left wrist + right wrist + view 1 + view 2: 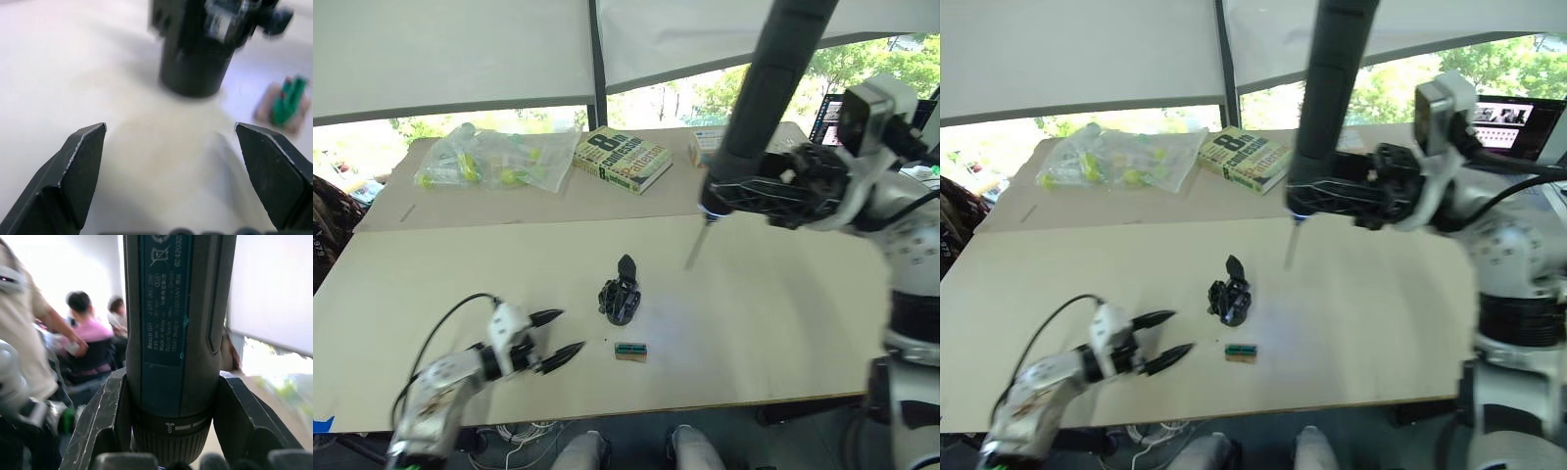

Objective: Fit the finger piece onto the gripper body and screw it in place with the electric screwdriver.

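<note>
The gripper body (621,292) stands mid-surface, its pointed finger upright. The electric screwdriver (759,108) hangs above and to its right, long axis steeply tilted, bit aimed down-left, clamped in the right gripper (773,191). The left gripper (560,338), fingers spread and empty, lies nearer, just left of the body.

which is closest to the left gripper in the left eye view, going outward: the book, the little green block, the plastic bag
From the left gripper:
1. Little green block, just to its right on the near table.
2. Plastic bag, at the far side, left of the book.
3. Book, at the far side, centre.
</note>
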`<action>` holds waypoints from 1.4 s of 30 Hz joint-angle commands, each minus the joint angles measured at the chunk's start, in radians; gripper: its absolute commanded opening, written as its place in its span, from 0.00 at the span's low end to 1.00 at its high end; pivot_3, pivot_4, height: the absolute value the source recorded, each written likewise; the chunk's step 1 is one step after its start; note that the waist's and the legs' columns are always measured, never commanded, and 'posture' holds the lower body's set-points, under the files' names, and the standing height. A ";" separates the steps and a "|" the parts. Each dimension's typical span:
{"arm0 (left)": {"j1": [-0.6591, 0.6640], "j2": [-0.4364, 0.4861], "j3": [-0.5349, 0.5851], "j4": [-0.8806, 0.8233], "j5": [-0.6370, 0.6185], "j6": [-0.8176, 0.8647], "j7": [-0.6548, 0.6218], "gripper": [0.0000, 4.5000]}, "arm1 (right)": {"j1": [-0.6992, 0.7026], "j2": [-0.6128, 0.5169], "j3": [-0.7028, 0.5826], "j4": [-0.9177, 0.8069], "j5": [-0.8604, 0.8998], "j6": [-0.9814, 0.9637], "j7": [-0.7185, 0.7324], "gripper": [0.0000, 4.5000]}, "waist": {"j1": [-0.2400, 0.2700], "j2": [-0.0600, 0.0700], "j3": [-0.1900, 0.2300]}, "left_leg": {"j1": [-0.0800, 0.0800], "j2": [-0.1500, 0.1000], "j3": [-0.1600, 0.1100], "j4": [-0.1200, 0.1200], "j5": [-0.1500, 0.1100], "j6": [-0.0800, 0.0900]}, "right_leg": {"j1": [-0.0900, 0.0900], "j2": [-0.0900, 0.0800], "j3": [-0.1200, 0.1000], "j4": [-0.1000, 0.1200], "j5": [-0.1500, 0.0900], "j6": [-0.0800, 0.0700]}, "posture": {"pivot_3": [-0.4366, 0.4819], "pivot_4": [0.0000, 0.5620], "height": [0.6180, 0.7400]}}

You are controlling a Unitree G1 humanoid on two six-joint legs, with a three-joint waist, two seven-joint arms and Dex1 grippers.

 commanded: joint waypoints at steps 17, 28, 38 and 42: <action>0.074 0.258 0.285 -0.001 -0.129 -0.029 -0.283 0.99 | -0.101 -0.257 0.650 0.464 -0.856 0.115 0.135 0.42 | -0.008 0.008 0.014 | -0.011 0.001 0.009 0.000 -0.001 0.002 | -0.011 -0.001 0.002 -0.005 0.001 0.000 | 0.48 0.27 1.00; 0.080 0.253 0.285 -0.040 -0.114 0.000 -0.242 1.00 | -0.110 -0.173 0.633 0.588 -0.950 0.044 0.138 0.89 | -0.002 0.005 0.015 | -0.009 0.001 0.015 0.001 0.000 0.001 | -0.015 -0.002 0.003 0.002 0.004 -0.001 | 0.48 0.27 1.00; 0.095 0.284 0.352 0.005 -0.067 0.003 -0.170 1.00 | -0.081 -0.273 0.382 0.558 -0.793 -0.270 0.334 0.99 | -0.002 0.005 0.015 | -0.010 0.001 0.017 0.001 0.000 0.001 | -0.017 -0.002 0.003 0.004 0.004 -0.001 | 0.48 0.27 1.00; 0.130 0.295 0.393 0.057 -0.020 -0.048 -0.163 1.00 | 0.093 -0.220 0.147 0.446 -0.616 -0.588 0.410 0.99 | -0.007 0.003 0.014 | -0.007 0.003 0.018 0.001 -0.001 0.002 | -0.014 0.000 0.003 0.003 0.004 -0.001 | 0.48 0.27 1.00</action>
